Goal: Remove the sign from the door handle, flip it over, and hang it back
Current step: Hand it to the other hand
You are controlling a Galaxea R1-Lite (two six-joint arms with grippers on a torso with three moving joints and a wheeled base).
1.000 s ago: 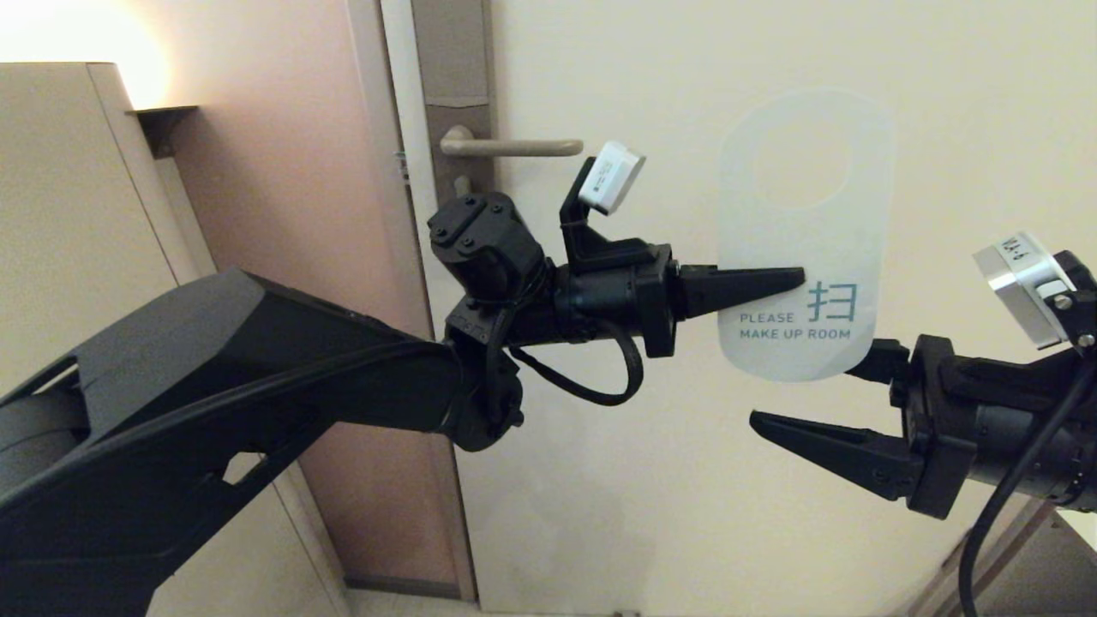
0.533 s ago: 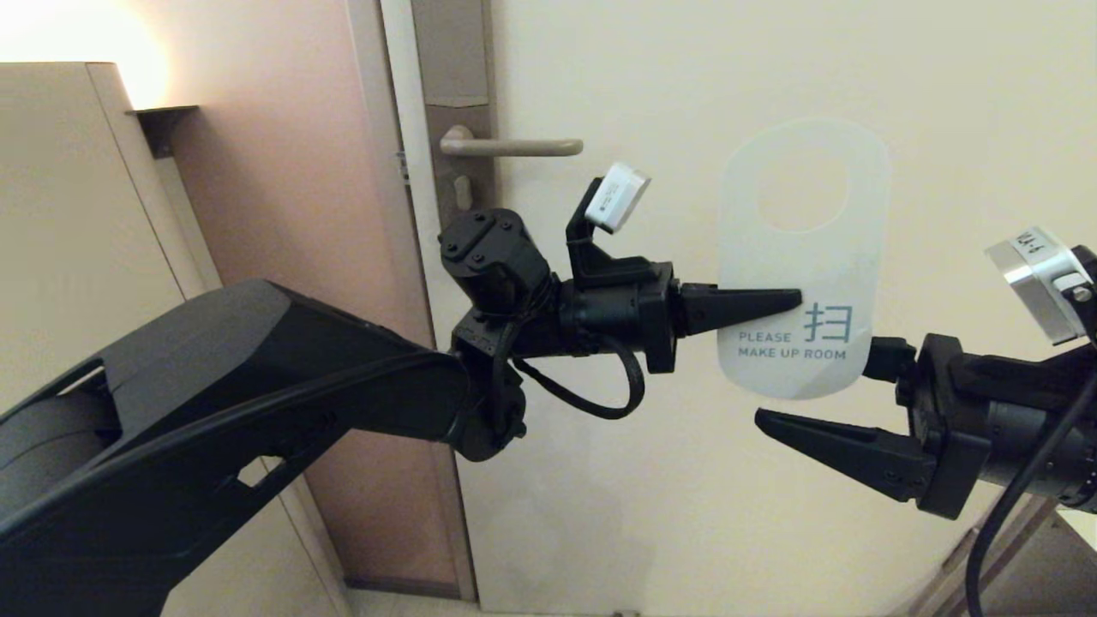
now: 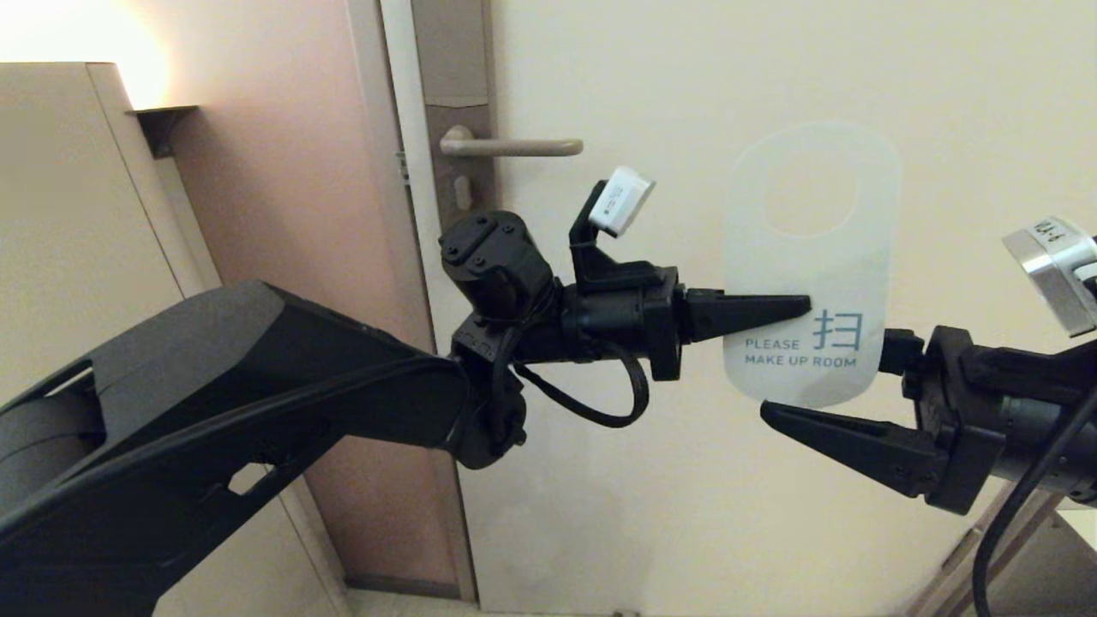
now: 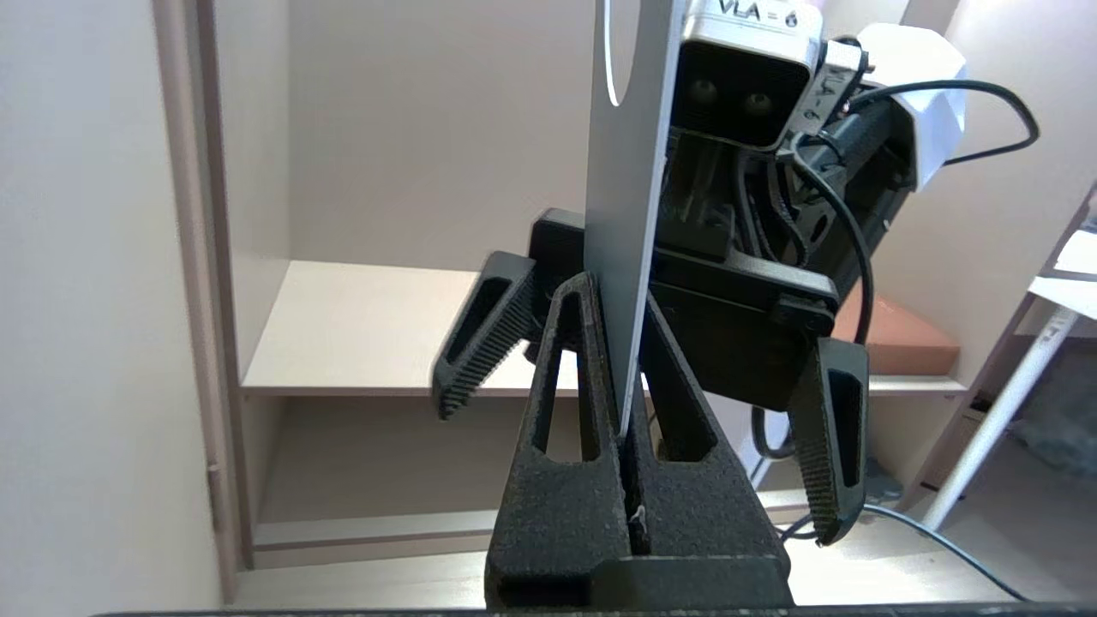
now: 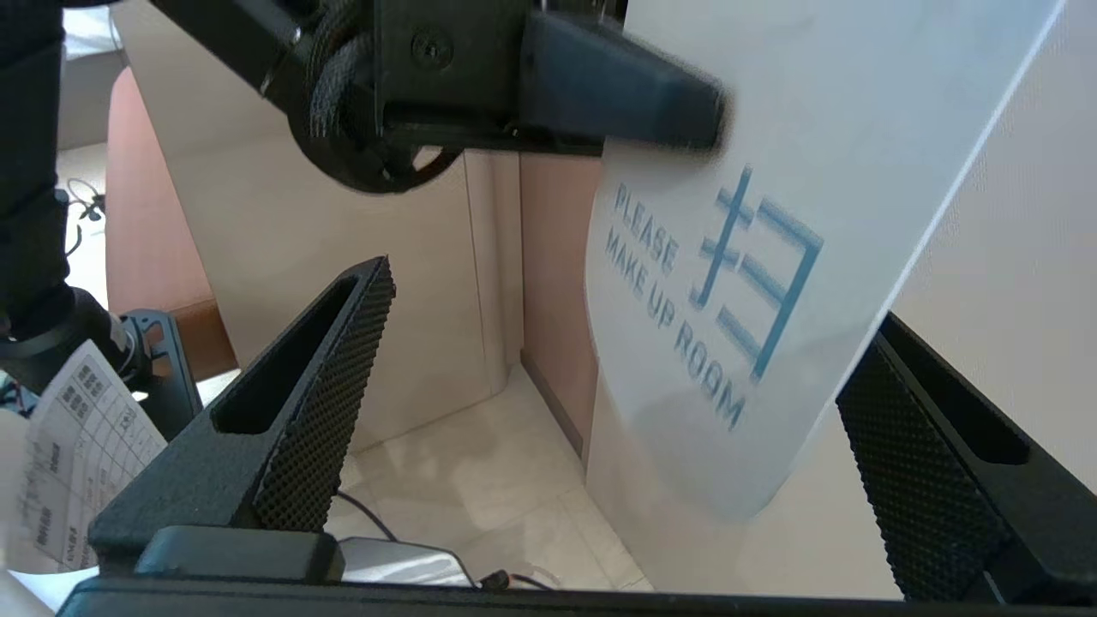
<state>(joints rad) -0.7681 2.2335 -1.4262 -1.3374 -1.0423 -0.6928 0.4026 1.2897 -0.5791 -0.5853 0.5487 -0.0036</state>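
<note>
The sign (image 3: 810, 257) hangs upright in the air before the door, white face with blue "PLEASE MAKE UP ROOM" text toward me, its round hole on top. My left gripper (image 3: 801, 306) is shut on its left edge; in the left wrist view the sign (image 4: 630, 214) stands edge-on between the closed fingers. My right gripper (image 3: 771, 377) is open around the sign's lower end, one finger in front, the other behind, neither touching. The right wrist view shows the sign (image 5: 771, 214) between wide jaws. The door handle (image 3: 514, 147) sticks out bare, up and left of the sign.
The cream door (image 3: 686, 514) fills the background, with the handle's tall plate (image 3: 458, 86) at its left edge. A pinkish wall panel (image 3: 291, 214) and a beige cabinet (image 3: 77, 214) stand to the left. Cables and a printed sheet (image 5: 68, 463) lie low near the floor.
My left gripper has lowered the sign a little, away from the handle's height, then eased slightly right. My right gripper has drifted slightly up and right, still open.
</note>
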